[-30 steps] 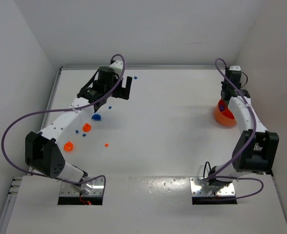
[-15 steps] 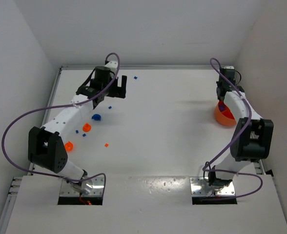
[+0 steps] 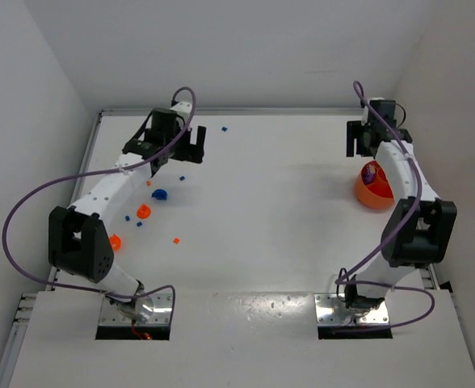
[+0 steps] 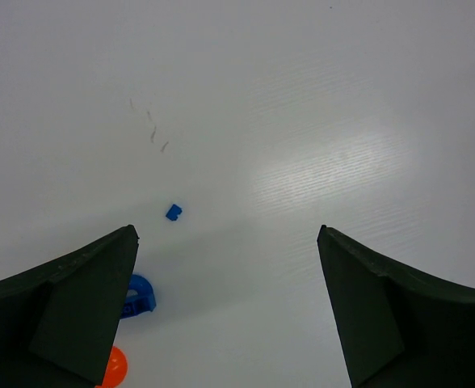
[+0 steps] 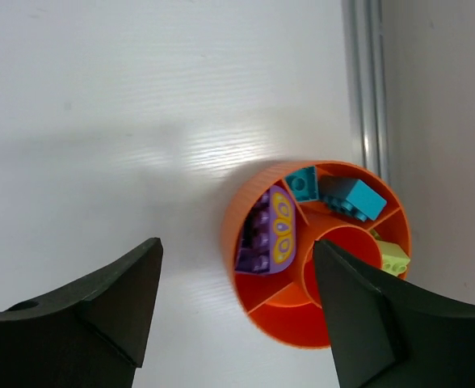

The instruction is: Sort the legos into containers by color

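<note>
R end effector [image 5: 236,242] wide, bowl [image 5: 296,330] upright

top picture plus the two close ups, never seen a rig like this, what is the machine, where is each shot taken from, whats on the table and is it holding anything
These are two robot arms bolted at the near edge of a white table. The wide picture comes from a fixed camera above and behind them. Each close-up comes from a camera on one wrist, so the dark shapes in its bottom corners are that arm's own fingers. The left claw hangs open near a tiny blue brick, with a blue cup and an orange cup close by. More blue and orange specks lie scattered on that side. The right claw is open above an orange bowl divided into sections, with purple, teal and lime bricks inside. Neither claw holds anything.
</note>
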Robot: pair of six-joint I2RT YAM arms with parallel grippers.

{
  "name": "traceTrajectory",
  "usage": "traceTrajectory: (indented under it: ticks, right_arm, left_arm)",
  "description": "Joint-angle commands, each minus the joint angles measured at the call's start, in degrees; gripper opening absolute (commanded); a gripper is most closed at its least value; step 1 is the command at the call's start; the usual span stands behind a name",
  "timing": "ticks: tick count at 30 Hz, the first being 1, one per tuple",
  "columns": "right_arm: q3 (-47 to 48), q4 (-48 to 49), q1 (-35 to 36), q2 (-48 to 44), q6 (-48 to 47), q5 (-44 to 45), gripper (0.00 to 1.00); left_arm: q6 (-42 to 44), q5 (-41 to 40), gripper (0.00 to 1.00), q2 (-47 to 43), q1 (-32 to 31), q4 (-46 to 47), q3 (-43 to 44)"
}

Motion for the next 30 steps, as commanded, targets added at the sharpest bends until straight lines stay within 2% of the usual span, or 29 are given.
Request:
traceTrajectory:
  ticks: [1, 4, 5, 8, 10, 11, 13, 19, 23, 26, 30]
  right_arm:
    - [5.8, -5.7, 0.4, -6.3, -0.7, -10.2, 0.75]
    - [7.1, -9.6, 0.4, -8.4, -1.8, -16.8, 0.75]
    - [7.1, -10.5, 0.4, -8.9, -3.5, -21.7, 0.75]
    - [2.8, -11.1, 0.4, -11.5, -5.8, -29.5, 0.75]
    - [0.9, -11.1, 0.4, -12.0, -5.9, -31.9, 0.80]
    - [-0.2, -11.1, 0.9, -12.1, -5.9, -33.7, 0.81]
    - [-0.9, -11.6, 0.9, -12.1, -6.5, -35.7, 0.83]
    - [-5.7, -11.7, 2.0, -13.1, -7.9, -40.2, 0.84]
    - [-7.2, -11.2, 2.5, -11.8, -7.9, -42.4, 0.84]
    - [-7.8, -11.2, 3.1, -11.2, -7.3, -43.8, 0.84]
    - [-7.8, -11.2, 3.7, -10.6, -7.3, -43.8, 0.84]
  left_arm:
    - [2.7, 5.6, 1.00, -2.1, 4.7, -1.7, 2.5]
    - [4.8, 6.5, 1.00, -2.8, 8.6, -5.7, 3.1]
    - [5.8, 7.3, 0.98, -2.8, 9.5, -7.1, 3.9]
    - [10.3, 7.3, 0.97, -1.4, 13.0, -12.7, 4.7]
    - [13.1, 6.8, 0.94, -0.6, 15.0, -16.6, 5.2]
    - [14.1, 7.6, 0.88, 0.1, 17.1, -18.0, 5.2]
    - [16.2, 10.3, 0.84, -0.5, 19.4, -20.7, 3.3]
    - [27.8, 11.1, 0.81, -2.9, 25.7, -25.3, -5.3]
    - [34.0, 13.3, 0.81, -2.9, 26.8, -26.7, -5.9]
    - [35.4, 15.9, 0.81, -0.5, 25.0, -26.7, -4.2]
    - [39.4, 18.7, 0.73, 5.4, 22.8, -26.2, -0.9]
